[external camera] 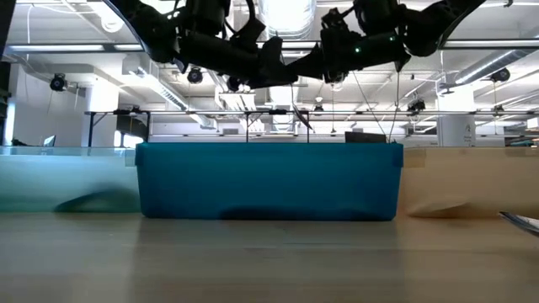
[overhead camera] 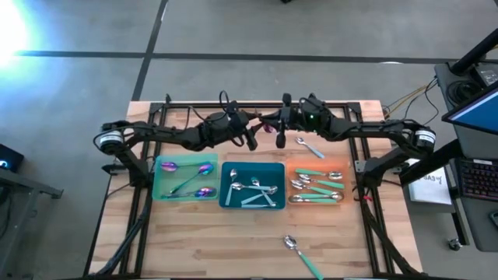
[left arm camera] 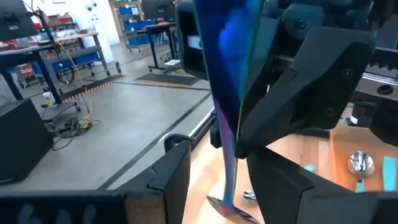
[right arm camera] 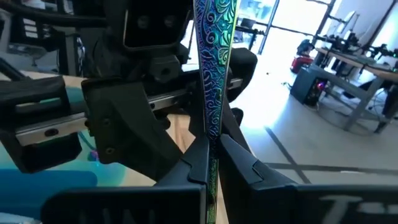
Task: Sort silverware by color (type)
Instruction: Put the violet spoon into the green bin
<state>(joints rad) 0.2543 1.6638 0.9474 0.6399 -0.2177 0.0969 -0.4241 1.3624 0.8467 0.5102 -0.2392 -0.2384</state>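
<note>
while gripped tight by right gripper (right arm camera: 211, 163), purple spoon (right arm camera: 214, 74) stands upright, bowl down; left gripper (overhead camera: 250, 137) open beside.

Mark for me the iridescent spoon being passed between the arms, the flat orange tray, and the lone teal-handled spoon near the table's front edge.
Iridescent purple-pink patterned spoon (right arm camera: 213, 93), right wrist view, on its handle.
Flat rectangular orange tray (overhead camera: 343, 167), high view, on its right rim.
Silver spoon with teal-green handle (overhead camera: 299, 250), high view, on the handle.

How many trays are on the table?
3, side by side: a green tray on the left, a teal tray in the middle, an orange tray on the right.
</note>
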